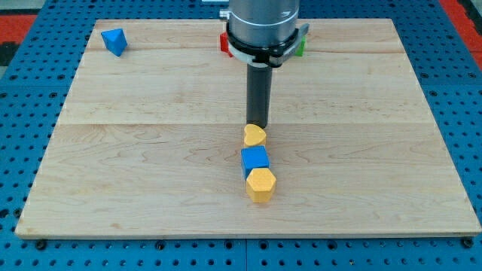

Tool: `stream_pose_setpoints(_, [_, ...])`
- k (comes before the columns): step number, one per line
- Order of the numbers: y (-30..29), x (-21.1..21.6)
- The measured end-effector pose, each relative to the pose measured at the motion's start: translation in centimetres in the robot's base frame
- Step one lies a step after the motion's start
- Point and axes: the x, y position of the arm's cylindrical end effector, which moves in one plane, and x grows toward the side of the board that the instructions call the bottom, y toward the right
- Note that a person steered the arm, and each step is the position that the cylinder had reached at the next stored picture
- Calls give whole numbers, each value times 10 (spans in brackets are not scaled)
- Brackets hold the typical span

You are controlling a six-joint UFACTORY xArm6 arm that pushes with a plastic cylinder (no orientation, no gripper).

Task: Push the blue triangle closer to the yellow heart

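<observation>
Counter (135, 173) carried the blue triangle (114, 41) at the view's top left, well apart from the yellow heart (254, 135); my tip (257, 125) stood just above the heart. No claw showed.

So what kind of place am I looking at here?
Most likely a robotics lab test bench. A pale wooden board lies on a blue perforated base, and small toy-like blocks such as the blue triangle and yellow heart sit on it, with my tip just above the heart.

Triangle (114, 41) top-left; heart (254, 135) centre, well apart
</observation>
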Motion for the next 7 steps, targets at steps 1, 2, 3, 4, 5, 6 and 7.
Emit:
stream_pose_setpoints(1, [-10, 3])
stream_pose_setpoints(2, [-13, 3])
stream_pose_setpoints(3, [-18, -24])
stream_pose_setpoints(4, [-85, -32])
stream_pose_setpoints(5, [-175, -48])
stream_pose_setpoints(6, [-252, -91])
stream_pose_setpoints(7, [-304, -143])
